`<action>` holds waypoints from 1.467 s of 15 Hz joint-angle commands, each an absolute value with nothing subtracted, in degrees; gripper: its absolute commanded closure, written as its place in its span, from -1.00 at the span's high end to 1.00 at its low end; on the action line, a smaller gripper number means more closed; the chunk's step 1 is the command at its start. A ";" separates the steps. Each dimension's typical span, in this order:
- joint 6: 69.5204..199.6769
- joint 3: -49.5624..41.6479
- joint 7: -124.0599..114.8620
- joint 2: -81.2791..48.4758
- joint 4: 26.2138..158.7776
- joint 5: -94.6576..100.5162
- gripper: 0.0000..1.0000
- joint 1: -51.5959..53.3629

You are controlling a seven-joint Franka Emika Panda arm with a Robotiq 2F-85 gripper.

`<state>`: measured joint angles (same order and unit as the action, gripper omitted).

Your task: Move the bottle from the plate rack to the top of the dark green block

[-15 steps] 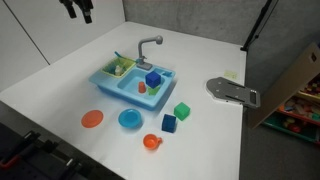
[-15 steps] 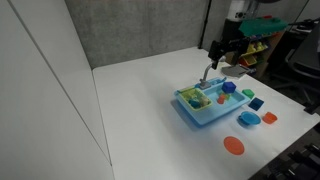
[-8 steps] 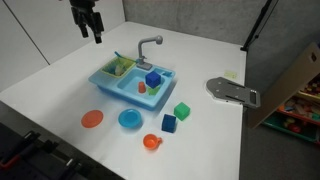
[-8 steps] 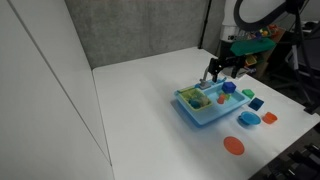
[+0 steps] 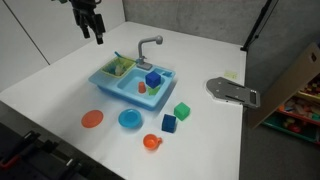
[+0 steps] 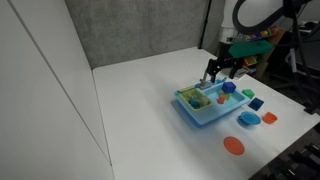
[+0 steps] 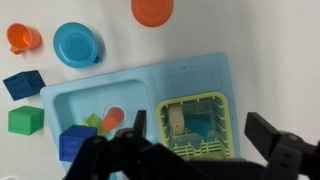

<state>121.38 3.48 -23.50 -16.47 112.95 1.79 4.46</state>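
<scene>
Bottle [image 7: 174, 122] sits in the rack [image 7: 197, 98], at its left side in the wrist view. Gripper [image 7: 195, 130] hovers above the rack, fingers spread wide, holding nothing. Green block [image 7: 26, 120] stands on the table [image 7: 265, 40] left of the sink [image 7: 130, 85], well apart from the bottle

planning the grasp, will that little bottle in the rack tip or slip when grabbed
Probably light: the bottle looks tiny and plastic. It sits among the plate rack slots, so it may snag on lifting. Its rounded body might roll if released.
</scene>
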 commanded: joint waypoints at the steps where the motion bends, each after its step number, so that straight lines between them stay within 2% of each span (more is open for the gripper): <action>1: 126.83 2.20 -22.42 -18.52 113.95 2.24 1.00 5.27; 11: 138.80 -1.42 -23.65 -30.82 111.12 4.98 1.00 8.34; 22: 138.68 -3.55 -22.91 -43.46 99.66 3.63 1.00 9.71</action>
